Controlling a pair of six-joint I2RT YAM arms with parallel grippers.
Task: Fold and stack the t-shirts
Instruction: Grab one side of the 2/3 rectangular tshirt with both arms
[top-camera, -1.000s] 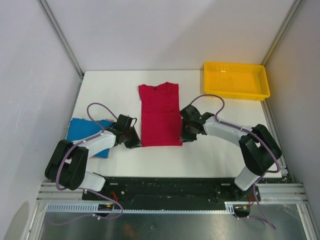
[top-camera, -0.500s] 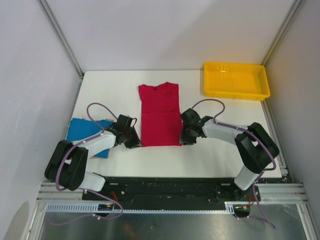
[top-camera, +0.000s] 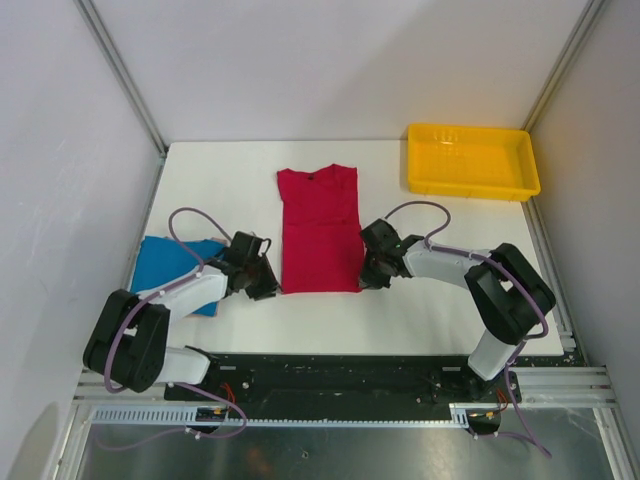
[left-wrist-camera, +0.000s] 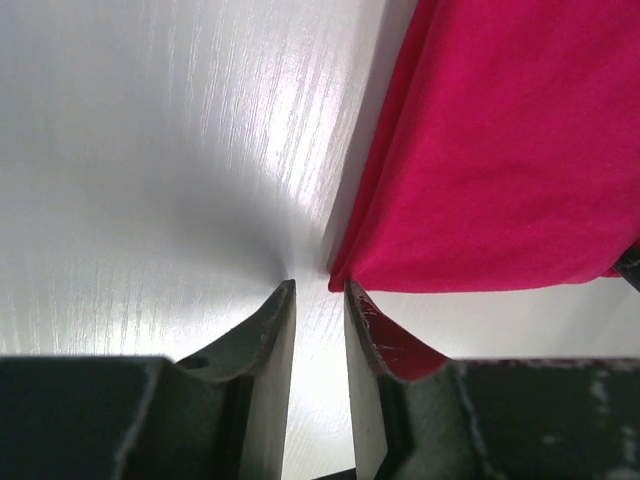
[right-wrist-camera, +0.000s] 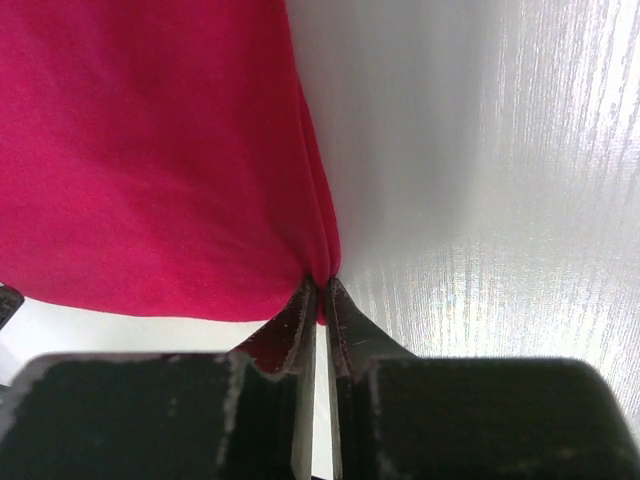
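The crimson red t-shirt (top-camera: 320, 228) lies flat at the table's middle, sleeves folded in, collar at the far end. It fills the right of the left wrist view (left-wrist-camera: 500, 150) and the left of the right wrist view (right-wrist-camera: 150, 150). My left gripper (top-camera: 266, 287) sits at the shirt's near left corner, fingers slightly apart with bare table between them, the cloth just off the right fingertip (left-wrist-camera: 352, 292). My right gripper (top-camera: 366, 281) is shut on the shirt's near right corner (right-wrist-camera: 322, 285). The blue t-shirt (top-camera: 172, 262) lies folded at the left edge, partly under the left arm.
A yellow plastic tray (top-camera: 470, 160) stands at the far right corner. White walls and metal posts enclose the table (top-camera: 420, 320). The arm bases and a black rail run along the near edge.
The right gripper has lowered a little and closed on the shirt's near right corner. The left arm's elbow has shifted slightly; its gripper stays at the near left corner.
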